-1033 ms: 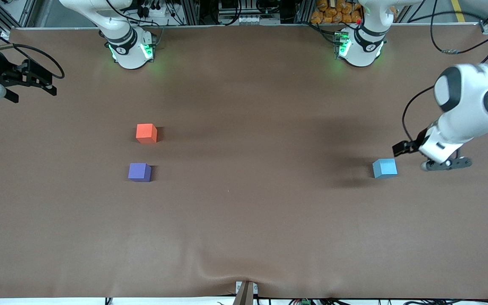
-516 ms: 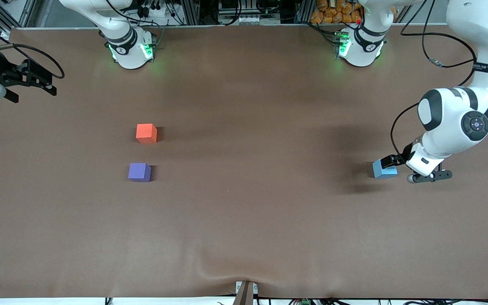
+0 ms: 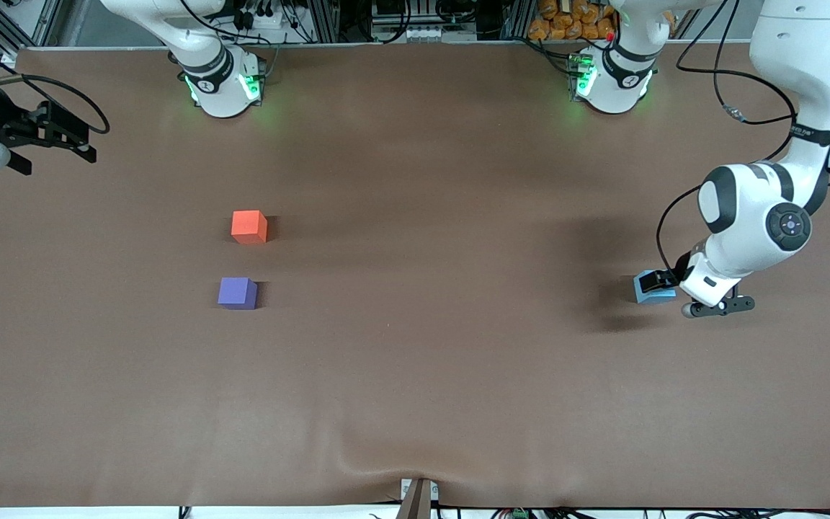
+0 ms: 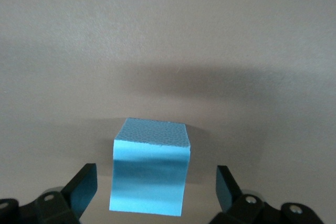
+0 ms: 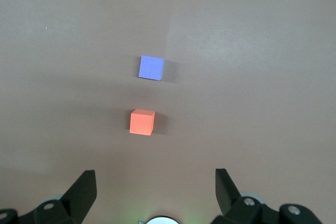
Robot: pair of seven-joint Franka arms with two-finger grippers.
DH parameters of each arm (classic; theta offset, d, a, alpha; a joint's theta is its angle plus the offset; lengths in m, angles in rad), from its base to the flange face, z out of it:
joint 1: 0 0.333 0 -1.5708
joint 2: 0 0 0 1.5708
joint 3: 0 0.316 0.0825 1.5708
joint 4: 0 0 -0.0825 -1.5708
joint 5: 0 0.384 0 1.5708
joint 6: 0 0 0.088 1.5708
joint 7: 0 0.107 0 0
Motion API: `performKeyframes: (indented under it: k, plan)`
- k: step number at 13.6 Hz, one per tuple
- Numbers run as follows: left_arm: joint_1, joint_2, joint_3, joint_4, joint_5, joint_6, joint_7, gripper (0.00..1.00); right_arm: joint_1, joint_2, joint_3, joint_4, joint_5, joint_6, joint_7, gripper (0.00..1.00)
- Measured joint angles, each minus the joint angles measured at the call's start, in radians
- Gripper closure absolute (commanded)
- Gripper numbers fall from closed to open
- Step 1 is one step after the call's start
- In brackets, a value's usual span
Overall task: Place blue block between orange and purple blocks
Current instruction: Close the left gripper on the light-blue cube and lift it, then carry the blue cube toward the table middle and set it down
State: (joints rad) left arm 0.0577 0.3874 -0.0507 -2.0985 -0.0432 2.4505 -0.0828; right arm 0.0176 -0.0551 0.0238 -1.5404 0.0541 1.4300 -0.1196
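Left gripper [image 4: 151, 192] hangs low over the blue block [image 3: 650, 288], fingers [image 4: 81, 187] spread wide on either side of it without touching. That block sits on the brown table [image 3: 415, 375] toward the left arm's end. Orange block [image 3: 248, 226] and purple block [image 3: 236, 293] lie well apart from it, roughly at its nine o'clock. Right gripper [image 5: 152, 195] waits aloft over the table's edge, fingers spread.

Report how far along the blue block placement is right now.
Nothing is placed yet. The blue block sits on the table at the left arm's end, between the open fingers of the left gripper, not yet gripped. The orange block and purple block lie apart at the right arm's end. The right gripper waits open. Left: grip, carry, set down between them.
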Motion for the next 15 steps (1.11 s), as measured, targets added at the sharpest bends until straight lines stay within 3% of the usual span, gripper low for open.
performKeyframes:
  k: [3, 4, 5, 6, 11, 15]
  plan:
    - [0.000, 0.033, 0.000, -0.001, 0.000, 0.016, 0.001, 0.02, 0.000, 0.000, 0.000, 0.000, 0.000, 0.000, 0.000, 0.00]
    - [0.000, 0.042, -0.001, -0.001, 0.000, 0.020, 0.001, 0.31, 0.000, 0.000, 0.000, 0.000, 0.000, 0.000, 0.000, 0.00]
    - [0.000, 0.047, -0.001, -0.001, 0.000, 0.021, 0.002, 0.70, 0.000, 0.000, 0.000, 0.000, 0.000, 0.000, 0.000, 0.00]
    - [0.000, 0.051, -0.001, -0.001, 0.000, 0.022, 0.003, 1.00, 0.000, 0.000, 0.000, 0.000, 0.000, 0.000, 0.000, 0.00]
    - [-0.025, 0.052, -0.012, 0.005, 0.000, 0.019, 0.029, 1.00, 0.000, 0.000, 0.000, 0.000, 0.000, 0.000, 0.000, 0.00]
    - [-0.165, 0.014, -0.055, 0.056, 0.000, -0.079, 0.102, 1.00, 0.000, 0.000, 0.000, 0.000, 0.000, 0.000, 0.000, 0.00]
